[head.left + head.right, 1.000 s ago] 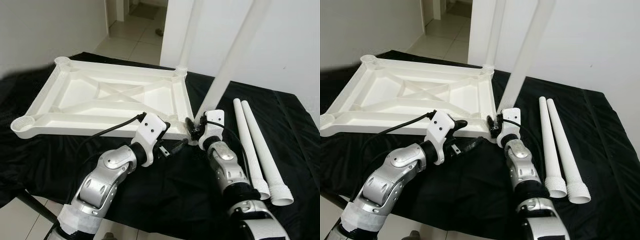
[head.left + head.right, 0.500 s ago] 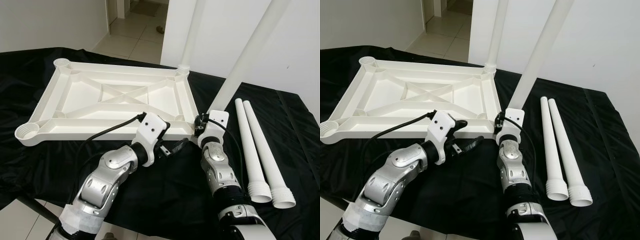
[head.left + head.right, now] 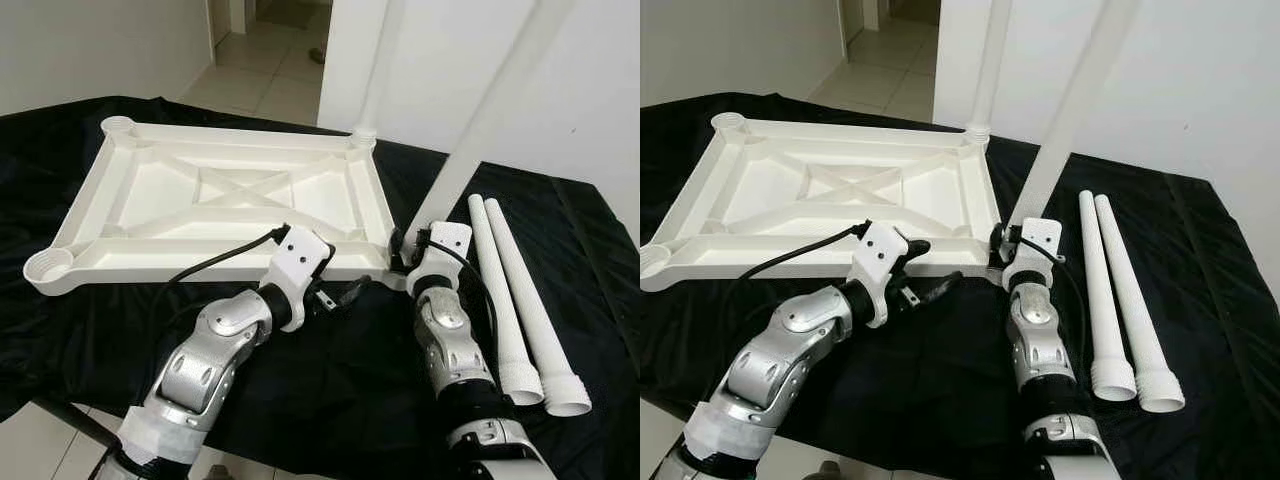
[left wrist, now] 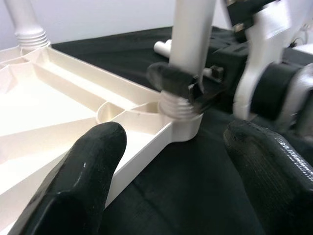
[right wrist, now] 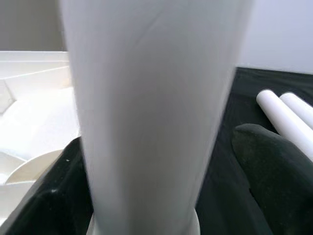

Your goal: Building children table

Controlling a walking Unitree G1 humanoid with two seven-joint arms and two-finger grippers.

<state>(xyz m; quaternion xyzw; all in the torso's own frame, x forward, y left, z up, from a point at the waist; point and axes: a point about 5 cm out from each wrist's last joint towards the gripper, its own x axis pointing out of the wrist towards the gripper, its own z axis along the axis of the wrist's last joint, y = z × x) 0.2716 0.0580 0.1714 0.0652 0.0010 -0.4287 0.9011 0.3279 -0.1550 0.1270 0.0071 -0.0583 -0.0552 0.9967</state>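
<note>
The white table top [image 3: 200, 262] lies upside down on a black cloth. One white leg [image 3: 375, 70] stands upright in its far right corner socket. A second leg [image 3: 480, 130] rises tilted from the near right corner socket [image 4: 185, 126], with its threaded end [image 4: 177, 105] seated in it. My right gripper [image 3: 405, 252] is open around this leg just above the threads, and the leg [image 5: 151, 98] passes between its fingers [image 5: 274, 166]. My left gripper [image 3: 350, 292] hovers open beside the same corner, its fingers [image 4: 93, 166] pointing at the leg base without touching it.
Two loose white legs [image 3: 500, 290] [image 3: 535, 300] lie side by side on the cloth to the right of my right arm. The near left socket [image 3: 48, 266] and far left socket [image 3: 118, 125] hold no legs. A white wall stands behind, with a tiled hallway beyond.
The camera has swayed a little. My right gripper is open around the leg at the corner socket, with its wrist shifted slightly. The left gripper holds its place, open.
</note>
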